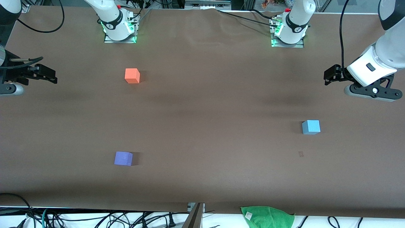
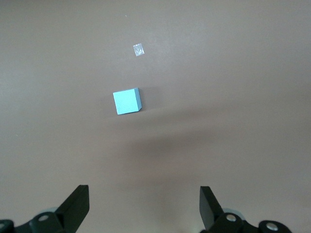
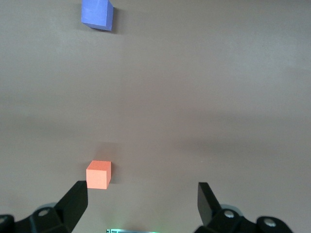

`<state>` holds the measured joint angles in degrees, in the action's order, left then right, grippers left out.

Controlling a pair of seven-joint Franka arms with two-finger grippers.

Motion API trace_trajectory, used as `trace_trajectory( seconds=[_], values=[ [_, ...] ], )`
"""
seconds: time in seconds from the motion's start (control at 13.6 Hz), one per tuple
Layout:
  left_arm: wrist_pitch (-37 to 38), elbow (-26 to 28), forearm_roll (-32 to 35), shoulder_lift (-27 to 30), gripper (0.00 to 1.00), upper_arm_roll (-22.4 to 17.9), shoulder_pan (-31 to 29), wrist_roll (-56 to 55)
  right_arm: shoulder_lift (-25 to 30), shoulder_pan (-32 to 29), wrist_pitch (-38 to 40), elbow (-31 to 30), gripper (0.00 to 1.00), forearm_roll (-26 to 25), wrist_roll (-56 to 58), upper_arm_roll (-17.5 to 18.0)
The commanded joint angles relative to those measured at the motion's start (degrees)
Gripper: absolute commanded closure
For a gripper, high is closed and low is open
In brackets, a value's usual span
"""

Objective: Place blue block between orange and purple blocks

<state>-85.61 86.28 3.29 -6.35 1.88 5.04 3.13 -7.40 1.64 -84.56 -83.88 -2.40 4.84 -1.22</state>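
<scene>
The blue block (image 1: 311,127) sits on the brown table toward the left arm's end; it also shows in the left wrist view (image 2: 127,101). The orange block (image 1: 132,76) sits toward the right arm's end, near that arm's base. The purple block (image 1: 123,158) lies nearer to the front camera than the orange one. Both show in the right wrist view, orange (image 3: 98,174) and purple (image 3: 97,13). My left gripper (image 1: 330,76) (image 2: 144,204) hangs open and empty above the table, apart from the blue block. My right gripper (image 1: 47,74) (image 3: 142,201) hangs open and empty at the right arm's end.
A small patch of tape (image 1: 301,154) lies on the table just nearer to the front camera than the blue block. A green cloth (image 1: 267,217) hangs at the table's front edge. The arm bases (image 1: 120,28) (image 1: 288,33) stand along the table's back edge.
</scene>
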Motion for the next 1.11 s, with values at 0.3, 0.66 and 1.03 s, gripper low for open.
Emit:
trace_trajectory(
  seconds=[0.3, 0.66, 1.03],
  values=[
    [0.4, -2.7, 1.4, -4.6, 0.0, -0.4, 0.2, 1.7, 0.5, -0.4, -0.4, -0.5, 0.0, 1.0, -0.4, 0.3],
    [-7.7, -2.1, 1.5, -11.7, 0.0, -0.5, -3.3, 2.4, 0.5, -0.3, -0.4, -0.5, 0.0, 1.0, -0.4, 0.4],
    [-23.7, 8.0, 1.5, -14.9, 0.0, -0.5, -6.1, 2.5, 0.5, -0.3, -0.5, -0.5, 0.0, 1.0, -0.4, 0.4]
  ],
)
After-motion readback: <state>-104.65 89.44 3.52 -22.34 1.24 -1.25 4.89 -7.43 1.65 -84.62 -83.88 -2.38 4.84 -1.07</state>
